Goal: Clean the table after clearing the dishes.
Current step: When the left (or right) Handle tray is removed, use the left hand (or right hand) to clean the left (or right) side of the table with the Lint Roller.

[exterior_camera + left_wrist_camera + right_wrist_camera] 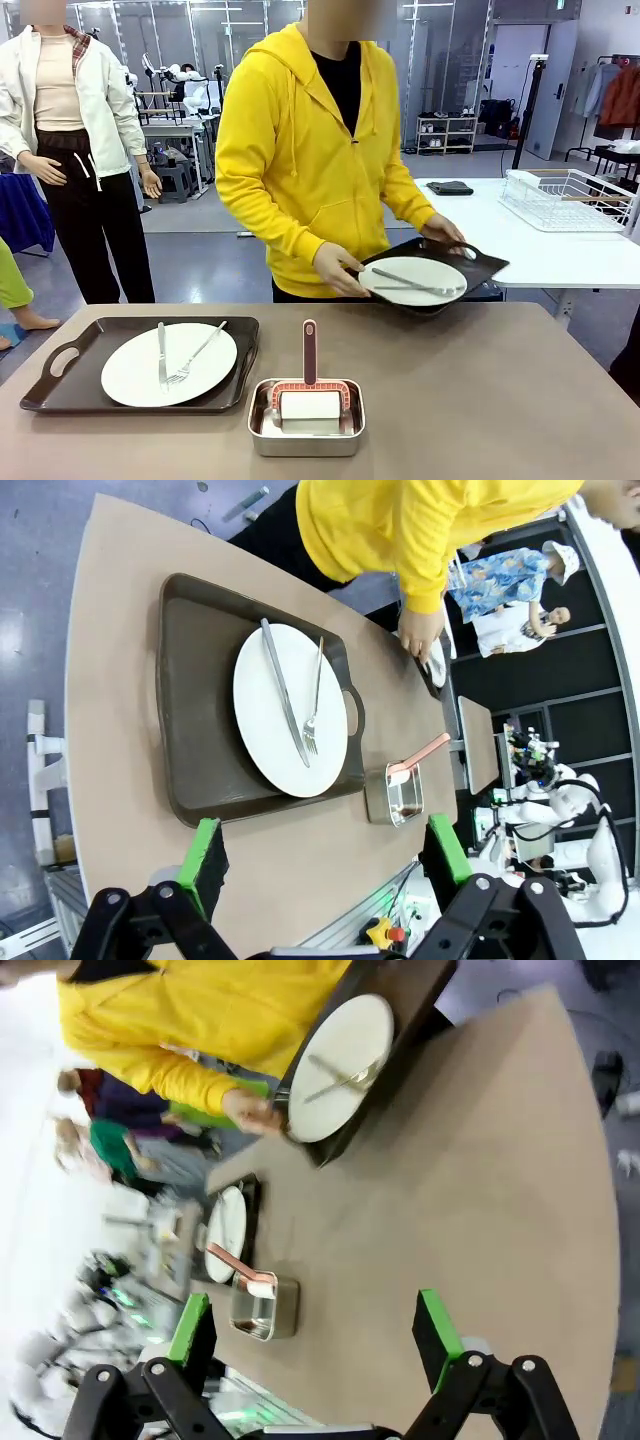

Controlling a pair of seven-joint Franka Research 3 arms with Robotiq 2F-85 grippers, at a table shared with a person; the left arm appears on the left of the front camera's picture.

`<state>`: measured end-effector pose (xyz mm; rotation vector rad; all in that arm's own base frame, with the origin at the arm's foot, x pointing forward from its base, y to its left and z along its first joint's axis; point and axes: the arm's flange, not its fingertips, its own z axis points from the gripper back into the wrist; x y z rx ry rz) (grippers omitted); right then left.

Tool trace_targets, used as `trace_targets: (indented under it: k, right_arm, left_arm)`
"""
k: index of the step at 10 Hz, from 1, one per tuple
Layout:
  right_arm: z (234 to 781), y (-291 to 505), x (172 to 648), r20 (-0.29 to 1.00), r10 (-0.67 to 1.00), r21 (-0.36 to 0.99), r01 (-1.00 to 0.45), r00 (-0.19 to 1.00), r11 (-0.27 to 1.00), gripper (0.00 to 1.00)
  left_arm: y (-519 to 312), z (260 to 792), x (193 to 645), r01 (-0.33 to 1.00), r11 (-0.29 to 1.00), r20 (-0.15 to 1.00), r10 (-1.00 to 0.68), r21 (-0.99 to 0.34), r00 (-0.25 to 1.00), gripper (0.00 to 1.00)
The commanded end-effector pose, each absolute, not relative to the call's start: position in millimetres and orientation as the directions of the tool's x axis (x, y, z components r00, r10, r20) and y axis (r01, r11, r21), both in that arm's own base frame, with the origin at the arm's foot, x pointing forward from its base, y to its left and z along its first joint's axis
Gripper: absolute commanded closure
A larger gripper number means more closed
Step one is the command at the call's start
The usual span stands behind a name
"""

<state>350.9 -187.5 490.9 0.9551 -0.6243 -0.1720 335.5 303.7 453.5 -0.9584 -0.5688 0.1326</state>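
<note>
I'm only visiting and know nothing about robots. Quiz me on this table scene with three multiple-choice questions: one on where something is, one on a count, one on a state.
1. Where is the small steel pan?
A. On the table, beside the tray lying there
B. On the floor
C. On a chair

2. How many white plates are there?
A. One
B. Two
C. Four

3. What is the state of the far tray?
A. Lying untouched
B. Gripped by the person's hands
C. Stacked on the other tray

Answers: 1 A, the pan stands on the tabletop next to that tray. 2 B, each tray carries one plate. 3 B, a hand grips each side of it.
</note>
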Motion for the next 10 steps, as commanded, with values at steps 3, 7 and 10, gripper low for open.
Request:
trace_targets:
  k: [3, 7, 10]
  right_arm:
    - [569.5, -52.6, 464.2, 0.575, 0.054, 0.505, -0.407, 0.816, 0.761, 0.0]
    - [600.9, 88.5, 527.1, 0.534, 0.436, 0.317, -0.65, 0.724, 0.691, 0.0]
    - [604.0, 205.5, 542.5, 0.46, 0.702, 0.192, -0.832, 0.545, 0.52, 0.0]
  left_arm:
    - [306.1, 453.6, 331.6, 0.137, 0.585, 0.398, 0.344, -0.799, 0.85, 0.0]
    - [306.1, 453.6, 331.6, 0.137, 0.585, 0.398, 0.344, -0.799, 0.85, 0.0]
    - [306.1, 453.6, 331.6, 0.137, 0.585, 0.398, 0.344, -0.799, 0.85, 0.0]
